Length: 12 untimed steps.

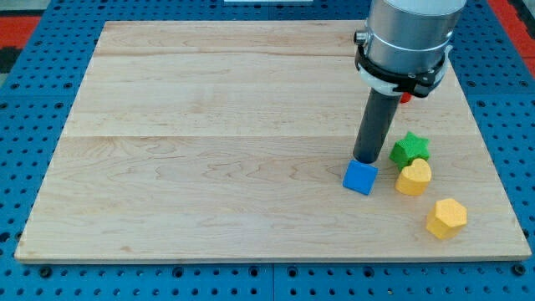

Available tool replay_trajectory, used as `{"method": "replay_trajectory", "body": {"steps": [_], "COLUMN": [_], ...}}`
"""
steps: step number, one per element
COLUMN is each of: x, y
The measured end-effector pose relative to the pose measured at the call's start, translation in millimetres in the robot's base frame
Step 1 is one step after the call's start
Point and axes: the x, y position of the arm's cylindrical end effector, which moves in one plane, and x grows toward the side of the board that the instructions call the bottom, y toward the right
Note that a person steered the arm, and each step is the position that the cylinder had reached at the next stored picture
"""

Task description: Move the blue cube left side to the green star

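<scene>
The blue cube (360,177) lies on the wooden board (209,142), right of centre towards the view's bottom. The green star (410,149) lies to the cube's right and a little higher. My tip (364,158) stands right at the cube's top edge, touching or almost touching it, and to the left of the green star. The dark rod rises from the tip to the grey arm (408,38) at the view's top right.
A yellow heart-like block (413,177) lies just below the green star, right of the blue cube. A yellow hexagon block (446,218) lies lower right, near the board's right edge. A small red piece (405,97) peeks out beside the arm.
</scene>
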Motion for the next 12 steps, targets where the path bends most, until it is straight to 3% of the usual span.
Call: {"method": "replay_trajectory", "body": {"steps": [3, 4, 5, 6, 9, 10, 11, 12], "x": [50.7, 6.8, -66.7, -97.9, -102.0, -182.0, -266.4, -283.1], "y": [-31.8, -31.8, -31.8, 3.7, 170.9, 202.6, 190.7, 170.1]}}
